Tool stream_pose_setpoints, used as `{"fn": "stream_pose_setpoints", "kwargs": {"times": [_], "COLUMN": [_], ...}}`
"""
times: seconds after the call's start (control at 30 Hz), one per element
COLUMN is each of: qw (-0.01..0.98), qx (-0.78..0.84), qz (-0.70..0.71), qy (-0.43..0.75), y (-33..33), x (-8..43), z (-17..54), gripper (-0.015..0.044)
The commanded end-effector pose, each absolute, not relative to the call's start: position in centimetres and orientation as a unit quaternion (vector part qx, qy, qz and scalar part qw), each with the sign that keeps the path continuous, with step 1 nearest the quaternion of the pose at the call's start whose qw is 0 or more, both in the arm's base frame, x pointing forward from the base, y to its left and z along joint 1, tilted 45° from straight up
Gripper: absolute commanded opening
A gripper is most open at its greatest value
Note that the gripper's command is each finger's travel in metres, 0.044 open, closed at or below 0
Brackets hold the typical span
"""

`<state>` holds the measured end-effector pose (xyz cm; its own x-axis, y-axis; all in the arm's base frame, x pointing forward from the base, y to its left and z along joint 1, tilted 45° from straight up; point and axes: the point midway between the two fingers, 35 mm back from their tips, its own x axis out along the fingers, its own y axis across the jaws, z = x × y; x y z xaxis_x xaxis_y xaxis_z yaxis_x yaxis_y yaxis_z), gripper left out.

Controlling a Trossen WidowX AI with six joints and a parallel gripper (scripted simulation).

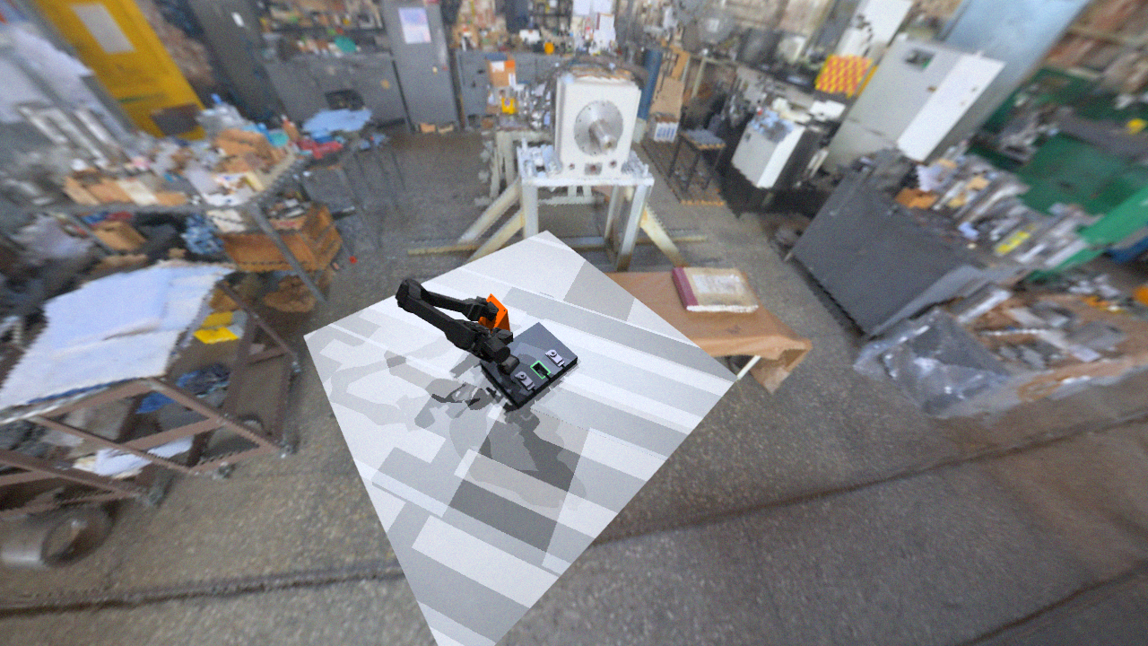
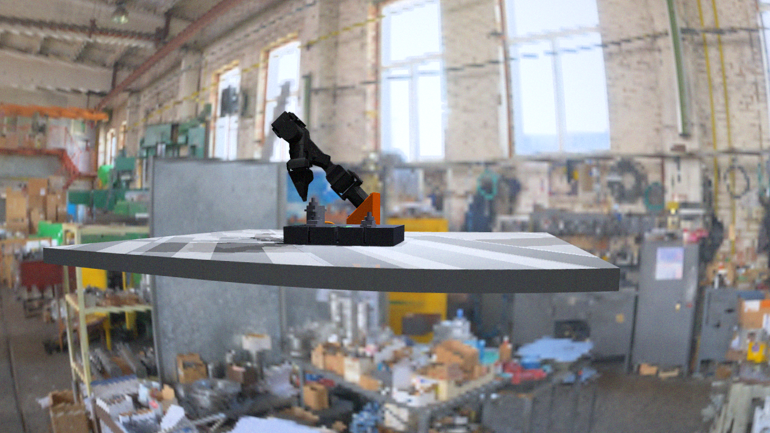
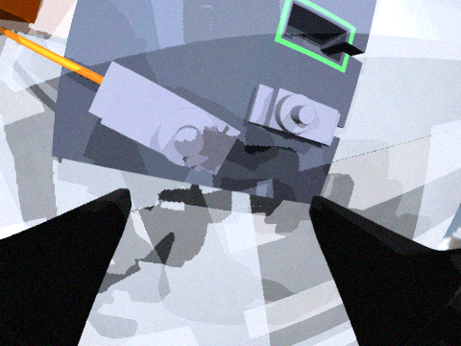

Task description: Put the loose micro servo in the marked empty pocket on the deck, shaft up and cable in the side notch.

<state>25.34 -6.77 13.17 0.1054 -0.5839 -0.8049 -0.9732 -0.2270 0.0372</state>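
Note:
The loose micro servo (image 2: 314, 213) (image 3: 130, 103) stands on the dark deck (image 1: 535, 337) (image 2: 376, 236) (image 3: 211, 62), output shaft up, with its orange cable (image 3: 53, 54) running off to the left in the wrist view. In the top view the arm hides it. The marked pocket (image 1: 539, 369) (image 3: 312, 29) is empty inside its green outline, its notch facing the deck's near edge. A seated servo (image 1: 523, 379) (image 3: 307, 115) lies between the loose one and the pocket. My gripper (image 2: 305, 199) (image 3: 223, 201) is open and empty, above the deck edge beside the loose servo.
Another seated servo (image 1: 553, 355) (image 2: 369, 219) is on the pocket's far side. The orange arm mount (image 1: 497, 309) (image 2: 372, 208) (image 3: 16, 10) stands behind the deck. The deck rests on a patterned grey and white table (image 1: 449, 554) (image 2: 484, 277).

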Motion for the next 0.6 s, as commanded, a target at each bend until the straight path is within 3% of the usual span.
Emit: {"fn": "stream_pose_setpoints", "kwargs": {"times": [0.0,0.57], "qw": [0.207,-0.028], "qx": [-0.703,-0.71], "qz": [0.407,0.551], "qy": [0.545,0.439], "y": [-6.2,-3.9], "x": [24.6,22.3], "z": [12.6,11.8], "gripper": [0.044,0.044]}}
